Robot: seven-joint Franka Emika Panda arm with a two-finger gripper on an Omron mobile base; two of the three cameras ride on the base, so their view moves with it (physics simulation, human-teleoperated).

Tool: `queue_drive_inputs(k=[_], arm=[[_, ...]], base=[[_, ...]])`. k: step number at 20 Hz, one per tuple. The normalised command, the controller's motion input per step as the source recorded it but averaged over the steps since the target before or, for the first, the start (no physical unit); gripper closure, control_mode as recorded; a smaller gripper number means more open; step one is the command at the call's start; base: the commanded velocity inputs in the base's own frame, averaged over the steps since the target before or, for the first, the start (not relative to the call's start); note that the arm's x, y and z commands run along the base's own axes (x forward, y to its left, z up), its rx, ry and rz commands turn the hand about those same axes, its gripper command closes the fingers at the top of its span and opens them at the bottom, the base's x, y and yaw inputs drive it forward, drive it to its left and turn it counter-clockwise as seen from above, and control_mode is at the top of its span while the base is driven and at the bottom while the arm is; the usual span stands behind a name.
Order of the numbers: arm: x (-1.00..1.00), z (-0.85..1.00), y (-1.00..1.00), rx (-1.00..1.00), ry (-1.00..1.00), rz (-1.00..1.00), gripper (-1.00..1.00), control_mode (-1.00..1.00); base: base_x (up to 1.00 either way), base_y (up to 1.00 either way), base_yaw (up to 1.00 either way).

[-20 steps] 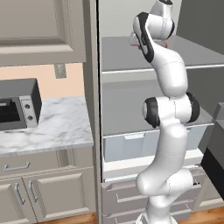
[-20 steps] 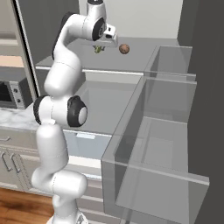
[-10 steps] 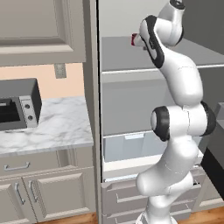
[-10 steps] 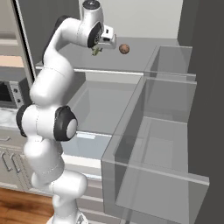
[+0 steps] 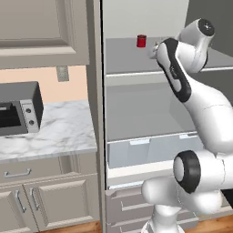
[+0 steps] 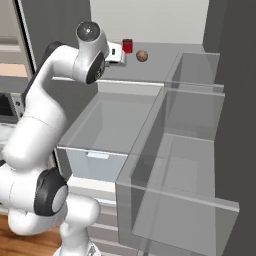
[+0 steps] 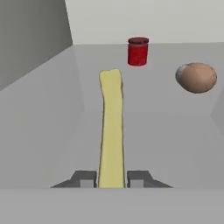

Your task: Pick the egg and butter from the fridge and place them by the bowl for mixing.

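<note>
Right now your pincer (image 7: 112, 180) is clenched on the butter (image 7: 111, 127): in the hand view the two dark tips stand on either side of the stick's near end, and the stick runs straight out ahead of them over the fridge (image 6: 165, 115) shelf. Gripping it by one end and lengthwise looks deliberate, since that is the narrow way across and the jaws fit it. You cannot tell from these views whether the far end is off the shelf or resting on it.

Beyond the stick's far tip and slightly to the right stands a red can (image 7: 138, 51); leave it alone, it is no part of the job. Further right of the pincer, and apart from both can and butter, lies the egg (image 7: 196, 77), untouched on the same shelf. From the right base view the egg (image 6: 142, 55) sits just past the can (image 6: 127, 46) on the upper shelf, with the hand reaching in beside them.

No brand, label or lettering can be read on the can, the butter or the fridge.

The bowl is the butter's destination, I judge, and the egg waits for a second trip.
</note>
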Motion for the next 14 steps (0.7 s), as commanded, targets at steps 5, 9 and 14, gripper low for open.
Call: queue_drive_inputs(k=[5,9,14], arm=[[-1.0,0.03,-0.16,0.0,-0.01,-0.07,1.0,-1.0],[-1.0,0.0,0.0,0.0,0.09,-0.09,1.0,-1.0],[-0.95,-0.09,0.1,0.0,0.32,-0.04,1.0,-1.0]], base=[[0.0,0.0,0.0],[0.0,0.0,0.0],[0.0,0.0,0.0]])
